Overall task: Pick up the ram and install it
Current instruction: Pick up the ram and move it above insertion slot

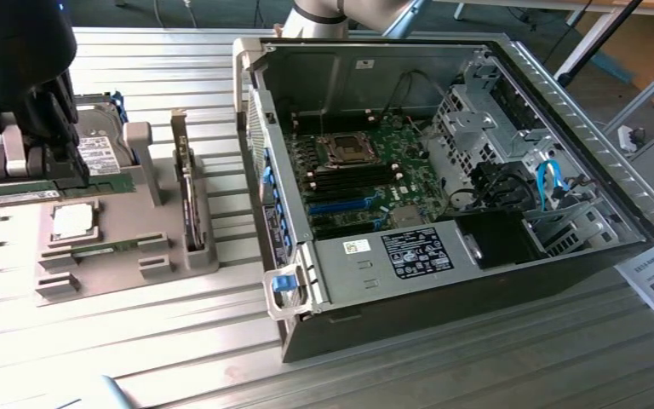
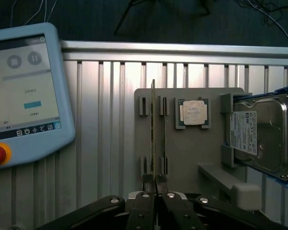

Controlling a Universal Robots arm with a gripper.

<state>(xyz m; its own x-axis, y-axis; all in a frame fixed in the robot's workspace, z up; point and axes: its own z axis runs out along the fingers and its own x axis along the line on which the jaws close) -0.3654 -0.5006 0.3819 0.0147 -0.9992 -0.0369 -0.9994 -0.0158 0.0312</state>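
Gripping the ram point(image 1: 100, 184) near mid-length, the pincer point(image 1: 41, 175) is clenched on it, one jaw against each flat face, with no gap to be seen between jaw and board.

Ram: a long, thin green board with a white label on the facing side, held on edge with its long axis about level. It is at the exterior view's left, over the grey holder tray point(image 1: 123, 247) on the table point(image 1: 134, 341), well apart from the open computer case point(image 1: 304, 77). The wrist view has the ram point(image 2: 153, 129) edge-on, a thin line running straight out from the pincer point(image 2: 156, 194) between the tray's point(image 2: 192, 153) small slotted posts. Cannot tell whether its lower edge is clear of those posts.

Handling, as judged:
- light; stiff along its length, but thin enough to crack under a twist
- the chips and the contact edge are the delicate parts
- the smooth faces could slip, so a hold across the flat faces at mid-length, as now, looks sound and leaves both ends free

Neighbours: the square silver CPU point(image 2: 193, 112) is just beside the ram's slot, with the hard drive point(image 2: 261, 136) beyond it. A teach pendant point(image 2: 24, 91) lies on the tray's other side. The motherboard point(image 1: 361, 170) lies inside the case.
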